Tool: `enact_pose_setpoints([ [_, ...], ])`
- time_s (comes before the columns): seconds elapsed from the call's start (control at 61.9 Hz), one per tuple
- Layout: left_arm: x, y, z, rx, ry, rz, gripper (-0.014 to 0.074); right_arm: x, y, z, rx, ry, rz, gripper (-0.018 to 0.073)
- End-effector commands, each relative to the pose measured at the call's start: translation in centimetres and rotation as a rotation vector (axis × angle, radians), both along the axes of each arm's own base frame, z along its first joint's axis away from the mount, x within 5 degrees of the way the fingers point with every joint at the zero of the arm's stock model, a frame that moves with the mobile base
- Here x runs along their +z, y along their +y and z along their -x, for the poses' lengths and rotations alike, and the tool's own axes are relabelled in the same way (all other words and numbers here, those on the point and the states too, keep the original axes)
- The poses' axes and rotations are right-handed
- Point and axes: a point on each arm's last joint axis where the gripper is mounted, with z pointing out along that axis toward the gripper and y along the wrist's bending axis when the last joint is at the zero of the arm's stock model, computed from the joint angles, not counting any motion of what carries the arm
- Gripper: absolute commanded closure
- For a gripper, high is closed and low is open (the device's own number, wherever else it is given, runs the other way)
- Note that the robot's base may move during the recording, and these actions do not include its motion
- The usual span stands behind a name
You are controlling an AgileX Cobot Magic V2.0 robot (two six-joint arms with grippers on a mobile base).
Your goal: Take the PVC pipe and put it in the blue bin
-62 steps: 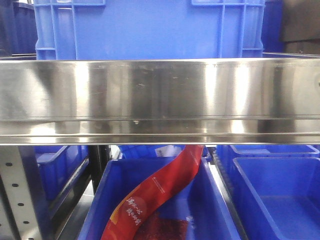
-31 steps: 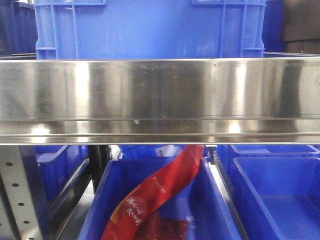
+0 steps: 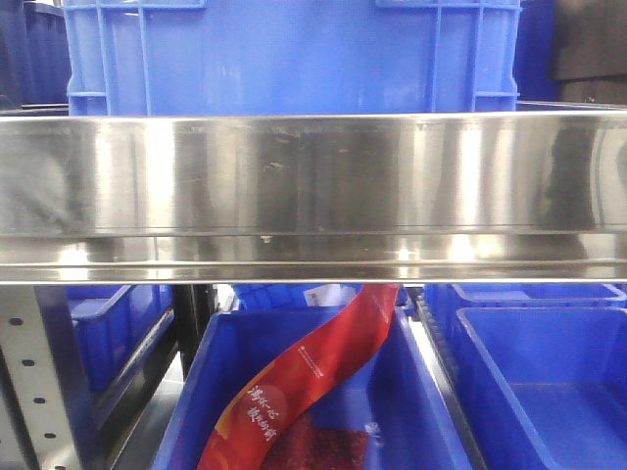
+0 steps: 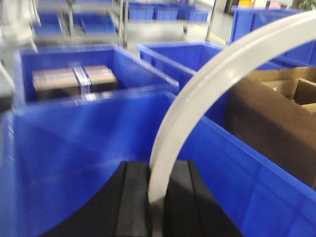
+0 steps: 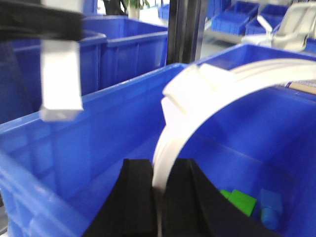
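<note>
Shifted glare on glossy steel rail (image 3: 313,186); smooth, curved white PVC pipe (image 4: 195,91).

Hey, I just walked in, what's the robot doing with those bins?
Both arms are handling PVC pipe. The left gripper is shut on a curved white pipe, held over a blue bin. The right gripper clamps a similar white curved length over a blue tub with a green block inside. Nothing has been released yet. The front camera, facing a steel shelf rail, shows neither arm.
</note>
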Motion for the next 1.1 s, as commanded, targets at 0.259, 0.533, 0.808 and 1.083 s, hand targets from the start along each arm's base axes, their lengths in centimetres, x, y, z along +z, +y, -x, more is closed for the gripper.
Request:
enact_pose_setpoints([
  [0.259, -1.7, -1.7, -3.3, 0.019, 0.141, 0.074, 0.0708, 1.2, 3.2, -3.8, 0.025, 0.184, 0.078, 0.0713],
  [0.533, -3.8, -1.5, -5.1, 0.053, 0.265, 0.042, 0.0708, 0.0, 4.1, -5.7, 0.025, 0.270, 0.057, 0.0713],
  [0.808, -4.1, -1.3, -5.2, 0.067, 0.261, 0.000, 0.0708, -0.1, 4.1, -5.8, 0.026, 0.273, 0.057, 0.0713],
  [1.083, -4.1, -1.2, -5.2, 0.067, 0.257, -0.013, 0.0705, -0.1, 4.1, -5.8, 0.026, 0.273, 0.057, 0.0575],
])
